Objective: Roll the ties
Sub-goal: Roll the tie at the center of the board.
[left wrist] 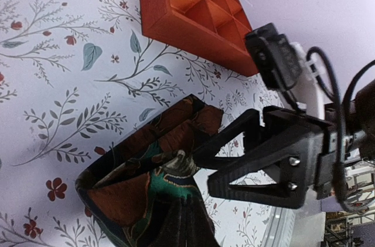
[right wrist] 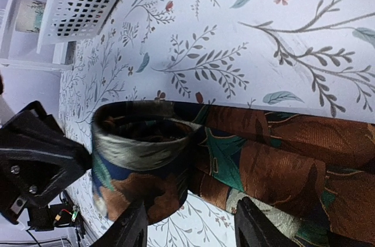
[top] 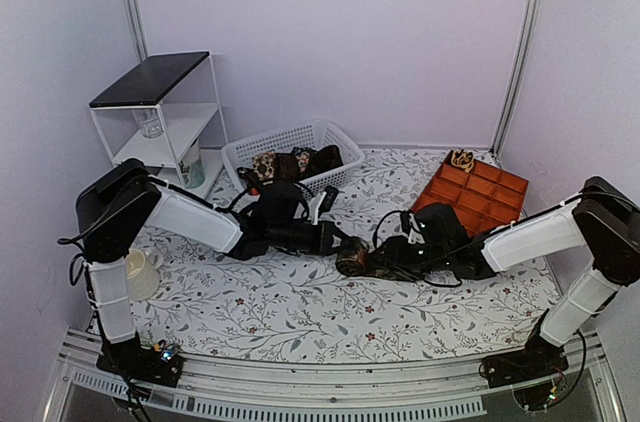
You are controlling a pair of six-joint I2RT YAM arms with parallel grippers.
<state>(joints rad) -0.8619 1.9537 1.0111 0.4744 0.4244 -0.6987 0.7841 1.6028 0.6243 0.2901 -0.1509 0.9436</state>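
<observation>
Tie point(top: 352, 260) lying at table point(top: 300, 327) centre, half rolled. Left gripper point(top: 330, 237) sitting clenched at roll point(right wrist: 140, 153); right gripper point(right wrist: 190, 209) standing parted over tail point(right wrist: 281, 165). You are winding: keeping edges aligned, tail taut, regripping close to roll.

On the table point(top: 300, 322), a shelf unit point(top: 150, 82) stands in the rear left corner. A basket point(top: 300, 134) sits just to its right near the back, with several ties point(top: 295, 162) lying in it. A compartment tray point(top: 490, 202) lies at the rear right, with a rolled tie point(top: 461, 159) in its far corner compartment. A cup point(top: 140, 274) sits near the left edge. At the middle lies a partly rolled tie point(top: 352, 258), with the left hand point(top: 335, 240) on its left and the right hand point(top: 388, 260) on its right. Its unrolled length runs rightward beneath the right hand.
</observation>
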